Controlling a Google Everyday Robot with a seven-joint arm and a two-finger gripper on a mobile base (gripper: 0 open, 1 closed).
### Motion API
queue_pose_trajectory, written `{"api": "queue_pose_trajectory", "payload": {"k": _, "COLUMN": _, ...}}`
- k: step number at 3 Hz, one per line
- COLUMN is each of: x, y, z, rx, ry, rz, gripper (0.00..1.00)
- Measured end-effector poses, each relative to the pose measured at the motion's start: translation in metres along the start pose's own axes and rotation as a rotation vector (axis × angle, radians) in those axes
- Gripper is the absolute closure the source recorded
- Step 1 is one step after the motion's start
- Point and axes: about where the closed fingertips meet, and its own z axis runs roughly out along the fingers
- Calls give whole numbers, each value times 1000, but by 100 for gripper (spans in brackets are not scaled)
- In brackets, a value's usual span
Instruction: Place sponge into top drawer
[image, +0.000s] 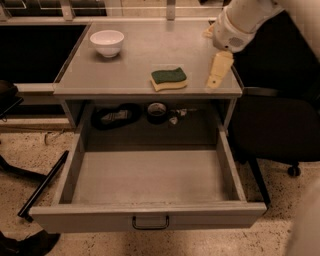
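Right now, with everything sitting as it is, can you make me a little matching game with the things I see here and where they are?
Things:
1. sponge
2. bowl
3. drawer
4. pincer

Places or states:
A. pulled open below the tabletop
B. back left of the tabletop
C. at the tabletop's right edge
D. front middle of the tabletop

Pairs: 1-D, 2-B, 3-A, 4-C

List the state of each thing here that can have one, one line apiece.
Sponge: flat on the tabletop, green side up, not gripped.
Top drawer: pulled open, sponge not in it.
Bowl: upright at the tabletop's far left corner.
Gripper: above the tabletop's right edge, right of the sponge, apart from it.
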Motion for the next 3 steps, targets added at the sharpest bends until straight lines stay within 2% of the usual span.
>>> {"api": "queue_pose_trajectory", "payload": {"k": 1, "x": -14, "y": -47, "z": 30, "rx": 40, "ry": -62, "rz": -30, "gripper": 0}}
{"api": "queue_pose_trajectory", "payload": {"k": 2, "x": -25, "y": -76, "z": 64, "rx": 44, "ry": -147, "rz": -50, "gripper": 0}}
{"api": "queue_pose_trajectory", "payload": {"k": 3, "x": -41, "y": -81, "z": 102, "rx": -16, "ry": -251, "rz": -66, "gripper": 0}}
